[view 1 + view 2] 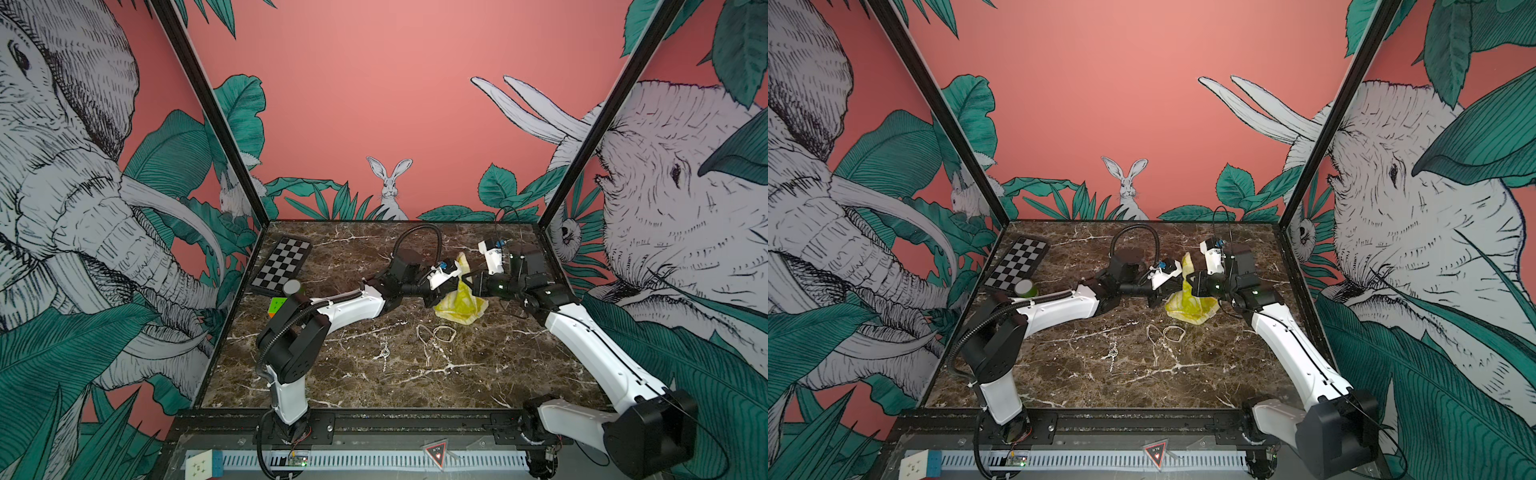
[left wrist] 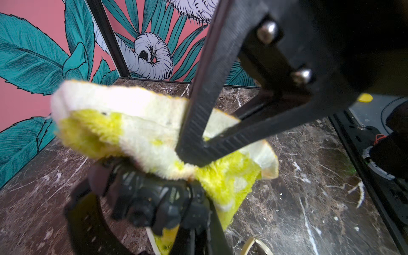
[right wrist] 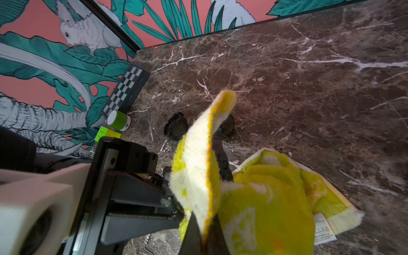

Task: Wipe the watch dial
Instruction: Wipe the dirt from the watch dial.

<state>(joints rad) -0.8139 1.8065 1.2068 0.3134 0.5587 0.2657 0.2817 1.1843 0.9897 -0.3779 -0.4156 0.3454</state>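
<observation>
Here, in both top views, the two arms meet over the middle of the brown marble bench point(image 1: 374, 386). A fluffy yellow-and-white cloth point(image 1: 460, 306) hangs between them, its lower part heaped on the stone. Neither top view lets me make out the watch.

The left wrist view does. A black wristwatch point(image 2: 150, 198), blurred and close, sits low under the raised cloth with a strap curling off to one side. Whether the cloth touches the dial I cannot tell. The same view shows the left claw point(image 2: 192, 157) narrowed to a point, its two ribbed fingers meeting on the watch strap and pinching it.

The right wrist view adds what that one hides. The watch point(image 3: 176, 129) is held up off the bench in the left claw, and an upright flap of cloth covers part of it. The right claw point(image 3: 203, 239) is closed at the base of that flap, which rises from between its fingers. The rest of the cloth spreads over the bench beside it, with a white printed label point(image 3: 324, 229) at its edge.

Near the far left corner this view shows a black-and-white chequered board point(image 3: 125, 90). Just beside it are a green cylinder with a pale top point(image 3: 119, 121) and a multicoloured puzzle cube point(image 3: 107, 133). The tan rubber bands point(image 1: 444, 332), near the cloth on its front side, show best from above.
</observation>
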